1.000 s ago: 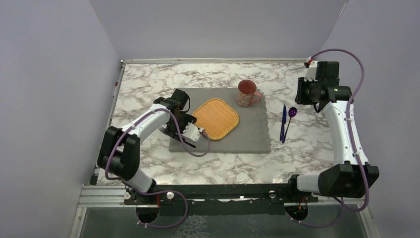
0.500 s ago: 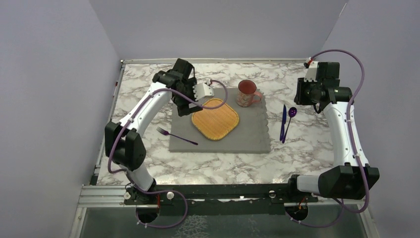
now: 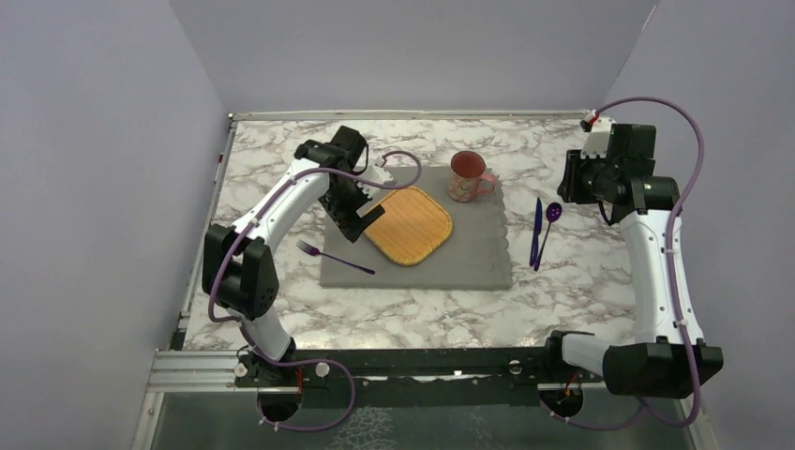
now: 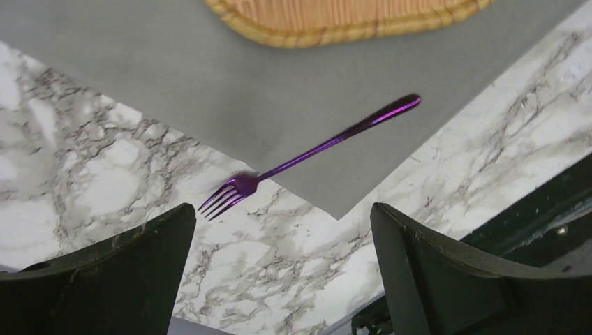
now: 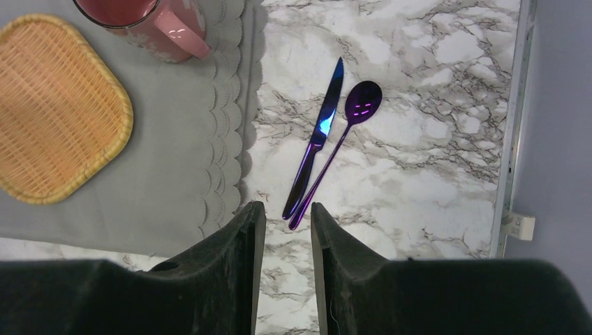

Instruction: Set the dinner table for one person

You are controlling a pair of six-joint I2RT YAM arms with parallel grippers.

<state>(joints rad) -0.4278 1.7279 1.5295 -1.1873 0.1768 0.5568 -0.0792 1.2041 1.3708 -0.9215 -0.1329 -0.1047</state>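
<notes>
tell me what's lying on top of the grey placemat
The woven tray, the pink mug and the purple fork rest on the placemat, though the fork's tines lie off it on the marble table. The left arm covers the mat's far left corner.

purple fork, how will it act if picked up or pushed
The purple fork looks like glossy metal, so probably stiff and slippery to pinch. Thin and lying flat, it is likely hard to get under. Pushed, it may pivot rather than roll.
</notes>
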